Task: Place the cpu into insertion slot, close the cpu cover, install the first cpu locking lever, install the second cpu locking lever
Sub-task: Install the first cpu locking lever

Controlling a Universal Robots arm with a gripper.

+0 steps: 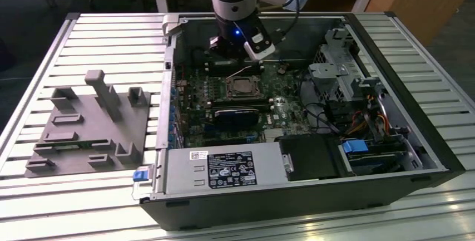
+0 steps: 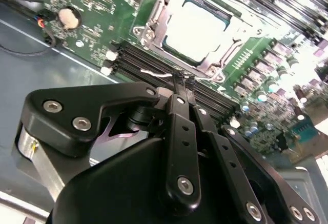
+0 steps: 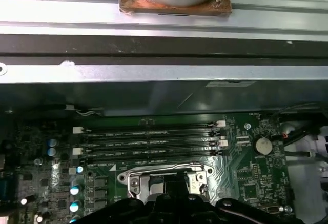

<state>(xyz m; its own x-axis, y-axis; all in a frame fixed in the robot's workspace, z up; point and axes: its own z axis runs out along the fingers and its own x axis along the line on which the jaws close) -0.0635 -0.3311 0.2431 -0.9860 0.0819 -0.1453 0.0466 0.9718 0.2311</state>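
Note:
The cpu lies flat in the insertion slot on the green board, its silver top glaring. Around the chip lies the cpu cover, a silvery frame lying down over it. A thin silver locking lever runs along the socket's edge toward my fingertips. My gripper is shut, with its tips at that lever's middle beside the socket; whether they pinch it is unclear. In the exterior view the gripper hangs just behind the socket, inside the open case. In the first wrist view the socket's metal frame shows above the gripper's dark body.
Long black memory slots run beside the socket. A coin battery and cables sit near the board's edge. The case holds a drive cage, a power supply and a blue card. A grey fixture lies on the exterior view's left.

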